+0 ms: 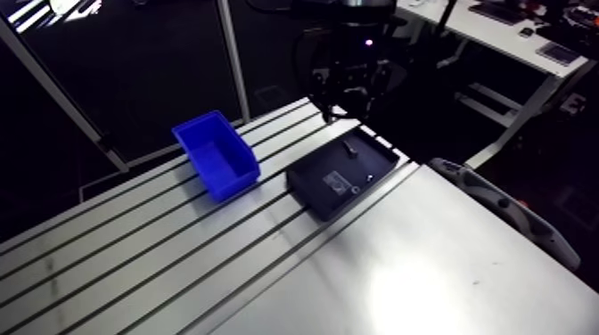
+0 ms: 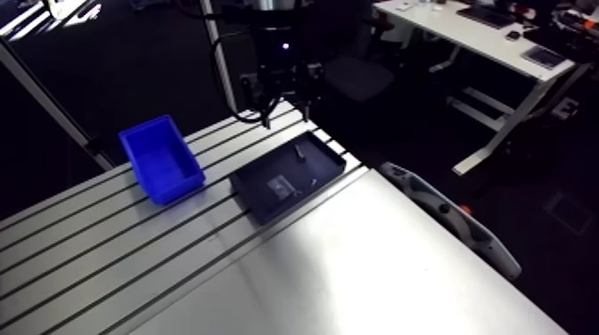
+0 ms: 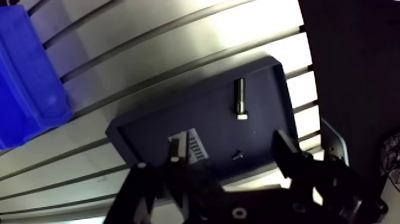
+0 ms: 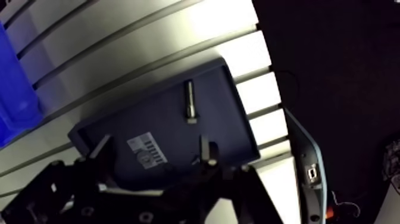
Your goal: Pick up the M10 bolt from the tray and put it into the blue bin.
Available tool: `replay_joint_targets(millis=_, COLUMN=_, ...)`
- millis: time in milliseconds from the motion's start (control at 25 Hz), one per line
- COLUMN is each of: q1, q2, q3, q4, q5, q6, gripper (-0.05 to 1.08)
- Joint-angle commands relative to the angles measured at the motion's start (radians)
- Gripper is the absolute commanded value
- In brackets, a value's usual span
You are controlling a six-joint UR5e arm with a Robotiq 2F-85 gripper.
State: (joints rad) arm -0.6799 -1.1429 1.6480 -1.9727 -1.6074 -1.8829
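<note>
The gripper (image 3: pixel 229 158) sits nearest the wrist view. Its two fingers (image 3: pixel 174 159) are spread apart with nothing between them, and the floor of the tray (image 3: pixel 178 119) shows in the gap.

There is one M10 bolt (image 3: pixel 240 100). It lies flat on the tray floor, ahead of the gripper and untouched by either finger, with its brighter end toward the gripper. In the arm view it lies in the far part of the tray, under the hanging gripper.

The tray is dark, shallow and rectangular, and there is only one. It also holds one much smaller screw (image 3: pixel 237 155), which lies between the bolt and the gripper and well apart from the bolt. One white label (image 3: pixel 190 146) is stuck to the tray floor beside the small screw. It carries barcode-like stripes, and no writing on it can be read.

One blue bin (image 1: pixel 218 156) stands to the left of the tray, near it but not touching. It is open at the top, and nothing shows inside.

Both stand on the slotted aluminium table (image 1: pixel 134 258), whose long dark grooves run from near left to far right. The near right part is a smooth plate (image 1: pixel 428 267) with a bright patch of glare. A grey curved part (image 1: pixel 508 209) lies just beside the table's right edge, and what it is cannot be told. Beyond the table most is dim.
</note>
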Motion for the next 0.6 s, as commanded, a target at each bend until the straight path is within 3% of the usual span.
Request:
replay_joint_targets(millis=40, q1=-0.003, q2=0.016, q3=0.011, q4=-0.039, q5=0.001, q6=-0.008, gripper=0.34)
replay_joint_targets(millis=240, q1=-0.012, q2=0.035, q3=0.02, q4=-0.05, q5=0.001, q6=-0.022, gripper=0.47)
replay_joint_targets(millis=600, q1=-0.02, q2=0.055, q3=0.037, q4=-0.101, q5=-0.001, q6=-0.028, gripper=0.52)
